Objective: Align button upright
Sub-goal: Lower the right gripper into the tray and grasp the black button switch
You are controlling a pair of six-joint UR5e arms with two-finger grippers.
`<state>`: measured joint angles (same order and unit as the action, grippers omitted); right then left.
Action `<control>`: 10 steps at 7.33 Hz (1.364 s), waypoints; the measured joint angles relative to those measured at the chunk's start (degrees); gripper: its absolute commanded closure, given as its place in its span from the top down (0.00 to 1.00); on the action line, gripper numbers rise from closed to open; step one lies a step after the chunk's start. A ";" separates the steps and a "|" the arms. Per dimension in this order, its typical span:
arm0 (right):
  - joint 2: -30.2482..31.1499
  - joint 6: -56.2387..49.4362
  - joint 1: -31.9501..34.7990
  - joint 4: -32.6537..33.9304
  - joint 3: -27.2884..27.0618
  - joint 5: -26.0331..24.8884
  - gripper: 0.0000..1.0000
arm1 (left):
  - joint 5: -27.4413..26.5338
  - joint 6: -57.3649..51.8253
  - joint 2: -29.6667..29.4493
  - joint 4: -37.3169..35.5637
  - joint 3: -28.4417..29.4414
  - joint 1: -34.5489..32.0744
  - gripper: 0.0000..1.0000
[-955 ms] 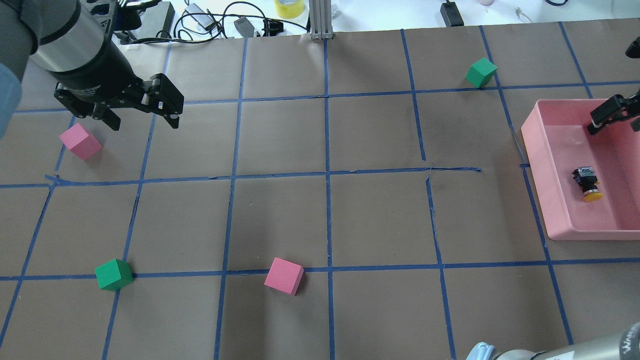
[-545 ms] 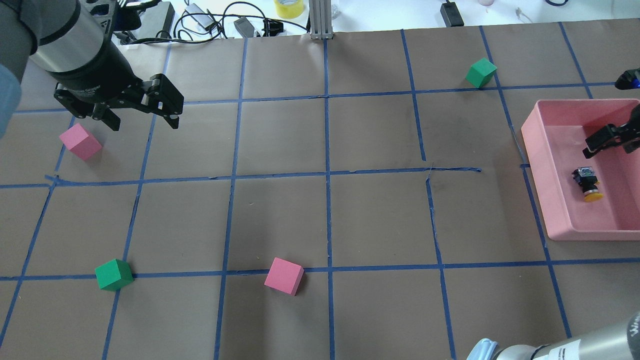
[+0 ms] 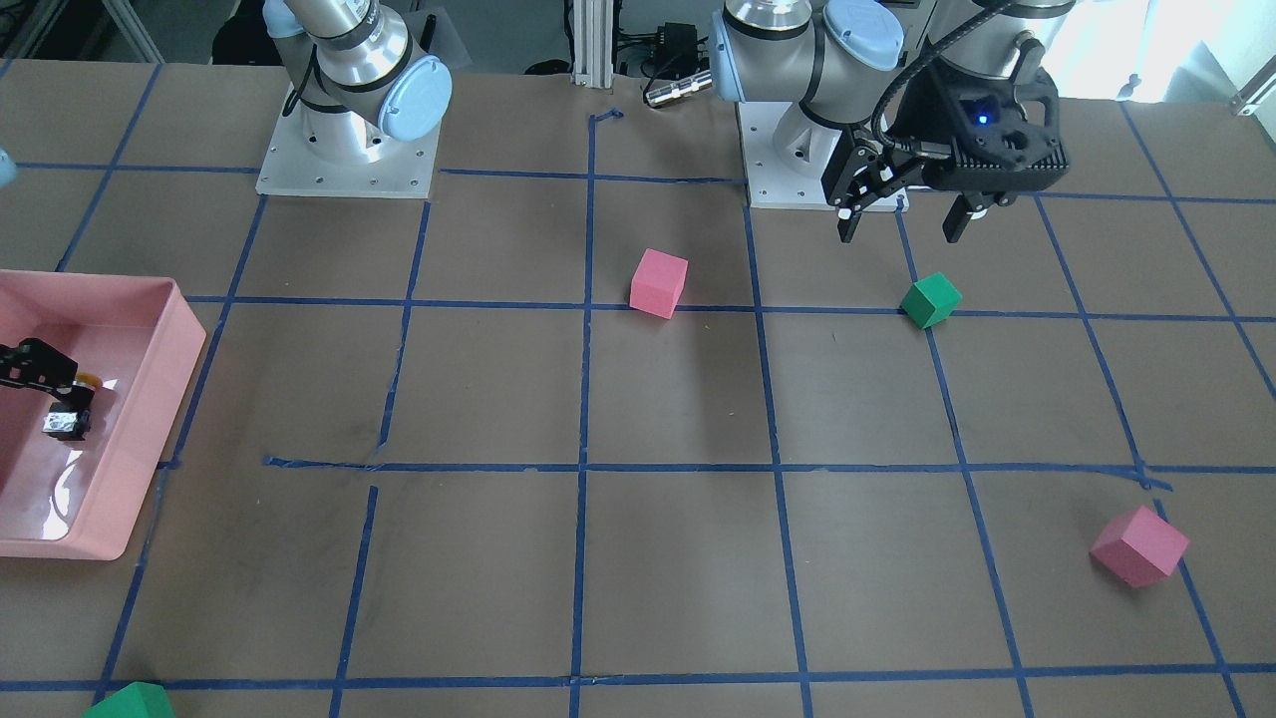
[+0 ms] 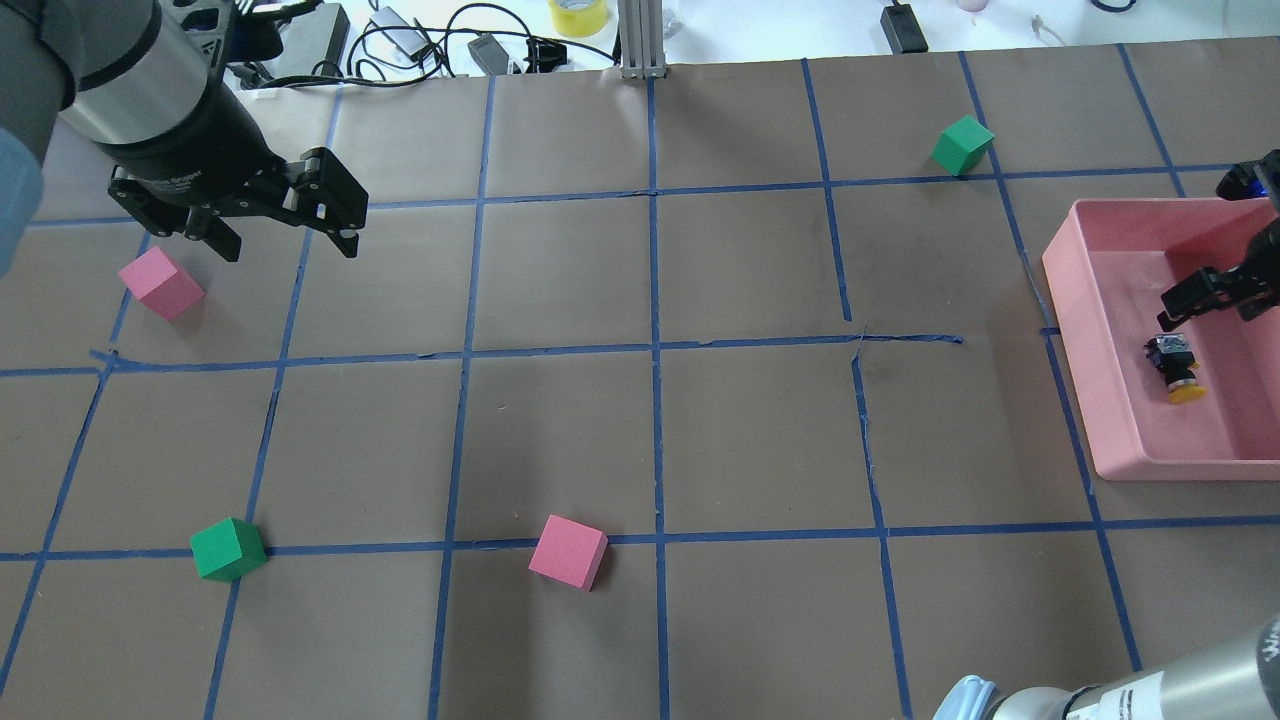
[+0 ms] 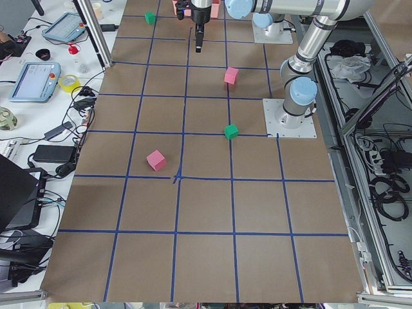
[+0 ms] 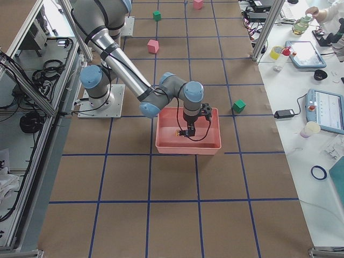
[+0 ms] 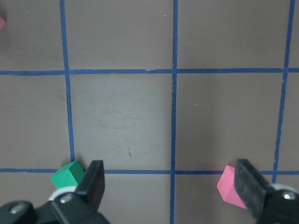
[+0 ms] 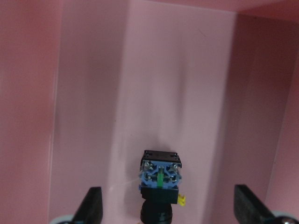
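Note:
The button [image 4: 1172,366] lies on its side in the pink tray [image 4: 1066,300], yellow cap toward the robot and terminal base away. It also shows in the front view [image 3: 65,420] and in the right wrist view [image 8: 160,177], terminal end facing the camera. My right gripper [image 8: 167,191] is open and hangs over the button, its jaws wide on either side and not touching it. In the overhead view both of its fingers [image 4: 1195,290] show, just beyond the button. My left gripper [image 4: 285,243] is open and empty, high over the far left of the table.
A pink cube [image 4: 160,283] lies near the left gripper. A green cube [image 4: 228,549] and another pink cube [image 4: 568,552] lie at the near side. A green cube [image 4: 962,145] sits beyond the tray. Cables and tape lie past the far edge.
My right gripper has moved over the tray toward the button and now stands right over it. The button and the left arm have not moved.

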<state>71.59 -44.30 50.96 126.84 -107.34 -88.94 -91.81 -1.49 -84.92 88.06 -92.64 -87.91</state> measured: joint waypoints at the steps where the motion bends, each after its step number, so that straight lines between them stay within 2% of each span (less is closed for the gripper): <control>1: -0.62 0.00 -0.52 0.45 -0.07 0.07 1.00 | -0.02 0.00 0.01 0.00 0.00 0.01 1.00; 10: -2.58 0.25 -1.38 2.14 -0.76 -0.19 1.00 | 0.05 0.00 0.02 0.01 0.00 0.02 1.00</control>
<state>69.01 -44.05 49.57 128.98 -108.09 -89.13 -91.76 -1.49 -84.90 88.07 -92.64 -87.89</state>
